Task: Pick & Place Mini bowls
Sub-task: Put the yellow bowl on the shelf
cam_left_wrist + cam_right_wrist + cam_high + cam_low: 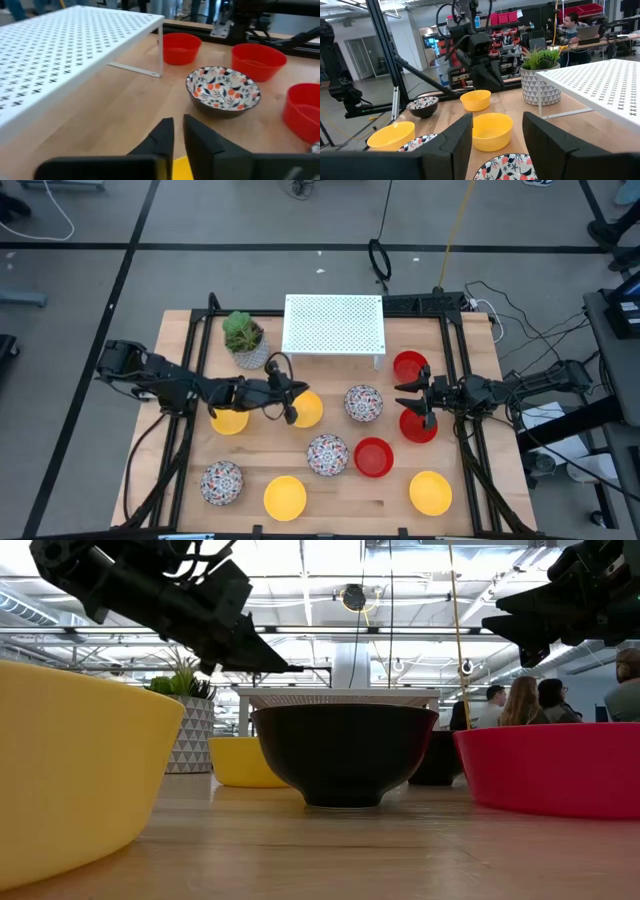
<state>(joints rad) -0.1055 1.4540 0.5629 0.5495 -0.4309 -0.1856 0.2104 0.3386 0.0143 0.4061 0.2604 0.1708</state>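
Observation:
Several mini bowls stand on their bases on the wooden table: yellow ones (305, 410) (228, 420) (285, 497) (430, 492), red ones (409, 366) (418, 425) (373, 457) and patterned ones (363, 402) (327, 455) (222, 482). My left gripper (291, 404) (178, 134) hangs shut in the air over the far-left rim of a yellow bowl (182, 167); the low view shows it (290, 668) well above the table. My right gripper (415, 398) (497, 135) is open, raised between two red bowls, and holds nothing.
The white perforated rack (334, 325) stands at the table's far edge, with the potted plant (243, 340) to its left. Black frame rails (455, 360) run along both sides of the table. People sit in the room beyond (520, 700).

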